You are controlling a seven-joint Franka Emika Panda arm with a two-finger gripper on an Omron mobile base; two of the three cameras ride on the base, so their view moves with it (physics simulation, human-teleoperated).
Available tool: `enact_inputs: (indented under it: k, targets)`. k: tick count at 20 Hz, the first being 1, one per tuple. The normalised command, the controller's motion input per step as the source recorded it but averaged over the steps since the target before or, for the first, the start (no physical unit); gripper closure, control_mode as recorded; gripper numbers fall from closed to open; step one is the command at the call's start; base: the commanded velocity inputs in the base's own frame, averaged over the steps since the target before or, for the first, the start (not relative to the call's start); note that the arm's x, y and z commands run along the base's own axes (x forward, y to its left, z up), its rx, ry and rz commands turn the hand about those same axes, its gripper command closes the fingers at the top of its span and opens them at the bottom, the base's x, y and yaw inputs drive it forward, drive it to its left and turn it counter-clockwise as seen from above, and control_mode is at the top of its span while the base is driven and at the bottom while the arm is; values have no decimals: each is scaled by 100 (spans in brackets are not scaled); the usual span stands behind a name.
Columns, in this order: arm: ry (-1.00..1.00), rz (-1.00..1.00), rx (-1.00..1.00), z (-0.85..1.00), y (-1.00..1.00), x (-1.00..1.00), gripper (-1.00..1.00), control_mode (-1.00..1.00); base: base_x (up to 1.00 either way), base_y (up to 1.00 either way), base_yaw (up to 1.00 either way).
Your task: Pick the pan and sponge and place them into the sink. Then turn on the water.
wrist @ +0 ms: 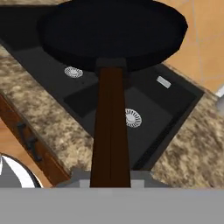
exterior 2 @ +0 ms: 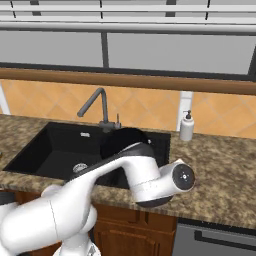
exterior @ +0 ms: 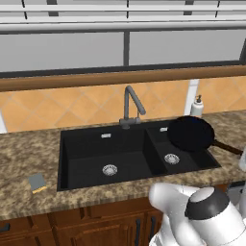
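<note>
Arm [exterior 2: 120, 170] comes in from 7 o'clock, crosses the front rim of the sink [exterior 2: 30, 150], wrist end at about 4 o'clock of centre. Pan [exterior 2: 122, 140] sits just past the arm over the right part of the sink, lower half hidden behind the forearm (can't tell if it touches the basin). Drain [exterior 2: 79, 168] visible at the pan's 8 o'clock. Faucet [exterior 2: 97, 107] at the pan's 11 o'clock, soap dispenser [exterior 2: 187, 126] at its 2 o'clock on the counter [exterior 2: 220, 170]

Speckled granite counter [exterior: 29, 149], orange diamond-tile backsplash [exterior: 72, 108], wooden cabinets [exterior: 72, 223] beneath, window [exterior: 62, 48] above.
</note>
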Motion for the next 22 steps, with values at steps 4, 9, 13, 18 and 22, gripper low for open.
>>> enact_inputs:
  k: [4,9,13,18,22]
  targets:
    - [14,20,-1,1,100,-4,100,-100,0,0,0]
    - [17,8,0,0,100,0,100,-100,0,0,0]
    - [16,5,0,0,100,0,100,-100,0,0,0]
    - [14,6,-1,0,100,2,100,-100,0,0,0]
    - [10,0,-1,0,91,21,100,-100,0,0,0]
